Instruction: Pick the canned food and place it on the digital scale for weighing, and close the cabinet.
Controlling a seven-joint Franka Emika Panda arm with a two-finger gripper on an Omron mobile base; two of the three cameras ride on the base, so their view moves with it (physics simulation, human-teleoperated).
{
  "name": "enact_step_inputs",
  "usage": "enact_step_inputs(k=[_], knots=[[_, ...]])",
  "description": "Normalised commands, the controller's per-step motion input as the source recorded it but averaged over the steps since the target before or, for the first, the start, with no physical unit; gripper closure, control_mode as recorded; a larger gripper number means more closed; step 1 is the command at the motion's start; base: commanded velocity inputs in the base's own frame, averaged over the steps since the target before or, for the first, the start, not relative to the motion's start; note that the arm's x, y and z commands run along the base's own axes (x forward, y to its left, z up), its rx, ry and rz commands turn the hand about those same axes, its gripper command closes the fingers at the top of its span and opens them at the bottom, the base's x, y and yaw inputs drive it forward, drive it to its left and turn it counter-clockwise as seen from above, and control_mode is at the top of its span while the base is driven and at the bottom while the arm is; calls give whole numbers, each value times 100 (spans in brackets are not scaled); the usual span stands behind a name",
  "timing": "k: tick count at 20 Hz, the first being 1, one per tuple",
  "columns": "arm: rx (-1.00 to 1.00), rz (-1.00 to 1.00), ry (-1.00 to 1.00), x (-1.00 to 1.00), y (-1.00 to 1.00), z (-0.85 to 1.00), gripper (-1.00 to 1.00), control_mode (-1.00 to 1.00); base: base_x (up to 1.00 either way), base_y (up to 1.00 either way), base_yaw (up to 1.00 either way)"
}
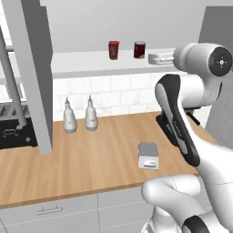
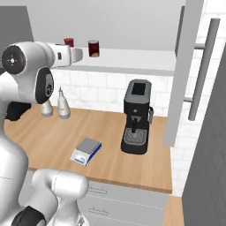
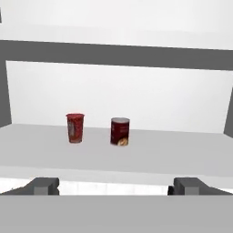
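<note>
Pincer (image 3: 116,185) wide open, empty, facing canned food (image 3: 120,131).

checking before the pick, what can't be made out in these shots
- Digital scale display: too small to read in both base views.
- Canned food label: blurred in the hand view.
- Gripper: fingers hidden except for the tips in the hand view.
- Coffee machine: mostly hidden by the arm in the left base view.
</note>
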Motion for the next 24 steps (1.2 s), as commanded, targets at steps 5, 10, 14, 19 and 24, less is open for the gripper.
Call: enact_step_inputs(k=[5, 10, 14, 19, 24], knots=[[0, 0, 1, 29, 0, 0, -100, -100, 0, 0, 0], [0, 0, 0, 27, 0, 0, -100, -100, 0, 0, 0], [0, 0, 0, 23, 0, 0, -100, -100, 0, 0, 0], [0, 0, 0, 28, 0, 0, -100, -100, 0, 0, 0], [0, 0, 0, 30, 0, 0, -100, -100, 0, 0, 0]])
